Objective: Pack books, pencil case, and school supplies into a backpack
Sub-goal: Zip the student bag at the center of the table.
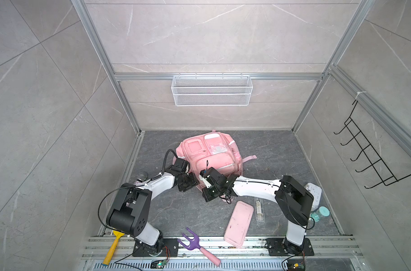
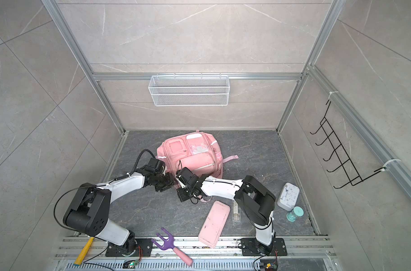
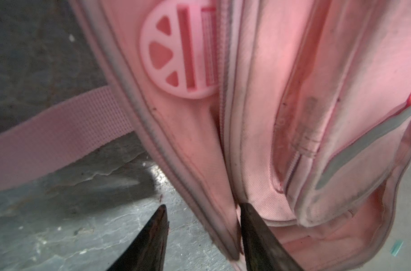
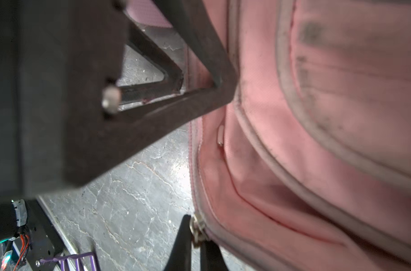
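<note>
- The backpack (image 1: 209,154) (image 2: 190,154) is large, pale pink fabric with white trims and several zipped front pockets. It lies on the dark floor at centre, towards the far side, with its pocketed front up. A pink strap (image 1: 249,158) sticks out to its right. The wrist views show grubby seams (image 3: 251,145) and a metal zip pull (image 4: 196,228) at its edge.
- The pencil case (image 1: 238,223) (image 2: 214,223) is a flat, pale pink rounded rectangle with dark smudges. It lies near and right of the backpack, only a small gap from its strap loop, its near end on the metal rail (image 1: 253,241).
- The school supplies packet (image 1: 259,210) (image 2: 236,212) is slim and transparent with a whitish insert. It lies flat just right of the pencil case, roughly parallel to it.
</note>
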`<state>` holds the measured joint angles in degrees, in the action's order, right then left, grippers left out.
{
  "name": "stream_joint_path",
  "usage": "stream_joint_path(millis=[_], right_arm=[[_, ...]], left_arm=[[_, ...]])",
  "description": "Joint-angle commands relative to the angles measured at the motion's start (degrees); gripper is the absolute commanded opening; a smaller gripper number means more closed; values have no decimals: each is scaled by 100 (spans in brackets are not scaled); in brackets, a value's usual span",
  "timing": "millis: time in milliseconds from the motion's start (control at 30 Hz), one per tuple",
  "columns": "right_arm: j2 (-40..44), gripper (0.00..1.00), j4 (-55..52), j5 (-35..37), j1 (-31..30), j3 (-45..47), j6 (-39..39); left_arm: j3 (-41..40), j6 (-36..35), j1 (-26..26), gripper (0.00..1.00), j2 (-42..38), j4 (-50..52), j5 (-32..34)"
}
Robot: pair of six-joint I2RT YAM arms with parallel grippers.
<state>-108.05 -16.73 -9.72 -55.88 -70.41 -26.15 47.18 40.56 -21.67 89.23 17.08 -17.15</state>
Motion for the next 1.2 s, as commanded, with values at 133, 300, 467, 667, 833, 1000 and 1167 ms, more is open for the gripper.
stream_joint_path(millis=[133, 300, 467, 667, 833, 1000, 1167], right_arm=[[331, 0, -409, -57, -140, -120, -13], [549, 0, -606, 59, -127, 110, 61], [886, 0, -943, 331, -68, 305, 189], [1339, 0, -1151, 549, 224, 646, 254], [1562, 0, -1179, 521, 833, 1001, 359], [1481, 0, -1182, 605, 1125, 1015, 505], [1236, 0, -991, 291, 950, 759, 400]], left_arm=[[496, -208, 11, 9, 149, 65, 238], [692, -285, 307, 0, 188, 116, 372], [880, -357, 712, 0, 288, 100, 451], [1000, -451, 1331, 0, 335, 94, 467], [1307, -452, 1576, 0, 604, 51, 380], [1710, -407, 1587, 0, 969, 32, 344], [2195, -382, 1582, 0, 1393, 41, -38]])
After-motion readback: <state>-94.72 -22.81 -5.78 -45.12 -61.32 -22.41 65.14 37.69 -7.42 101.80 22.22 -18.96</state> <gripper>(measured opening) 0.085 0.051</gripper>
